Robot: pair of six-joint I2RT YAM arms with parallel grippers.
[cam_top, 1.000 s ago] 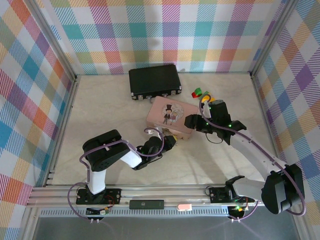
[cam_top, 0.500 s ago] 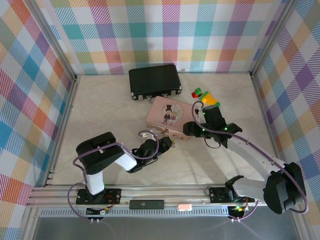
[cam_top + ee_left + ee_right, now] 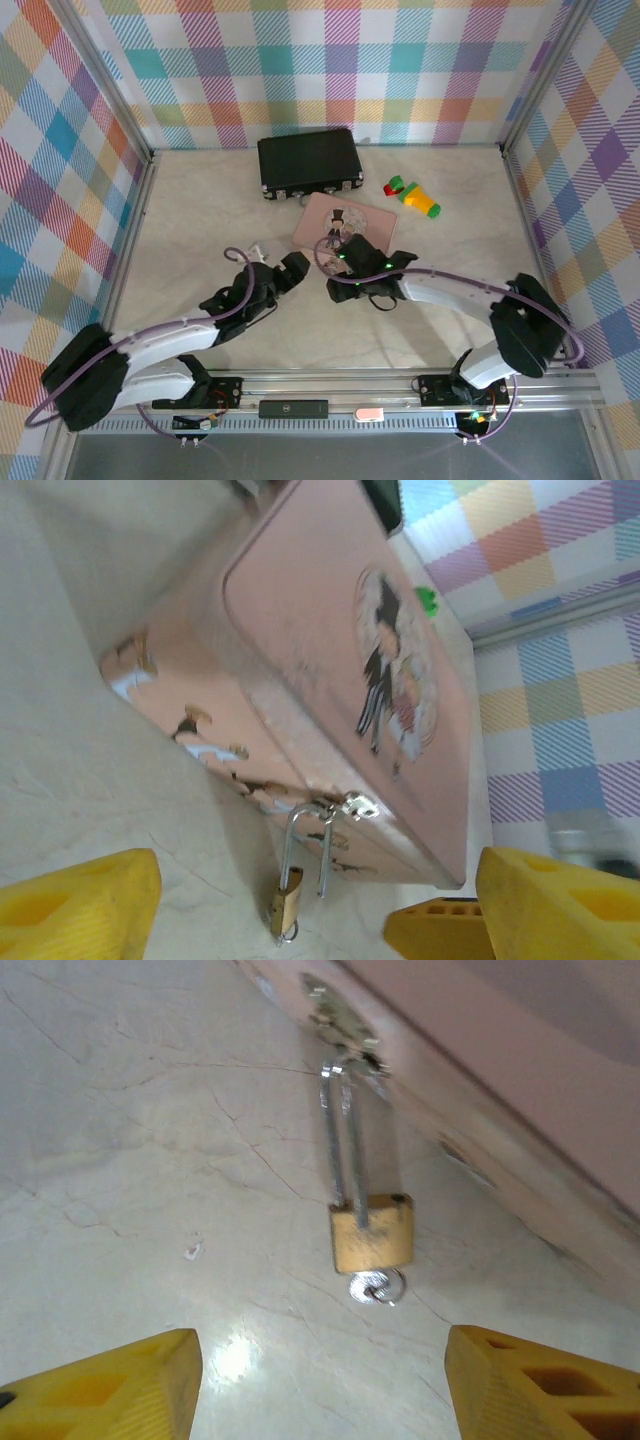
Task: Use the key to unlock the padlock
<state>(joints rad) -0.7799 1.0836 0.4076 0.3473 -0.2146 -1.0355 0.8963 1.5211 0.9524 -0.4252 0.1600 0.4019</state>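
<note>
Marble table (image 3: 180, 220): my left claw (image 3: 282, 268) just released and backed off, apart; my right claw (image 3: 335, 1385), apart, now over padlock (image 3: 371, 1237), key (image 3: 375, 1286) apparently seated.

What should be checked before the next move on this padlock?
1. The small brass padlock hangs by its silvery shackle from the clasp of the pink picture tin: ok.
2. The small silvery key sits at the padlock's base: ok.
3. The left gripper is open and empty: ok.
4. The right gripper is open and empty, padlock ahead of it: ok.
5. Shackle released from the body: cannot tell.
</note>
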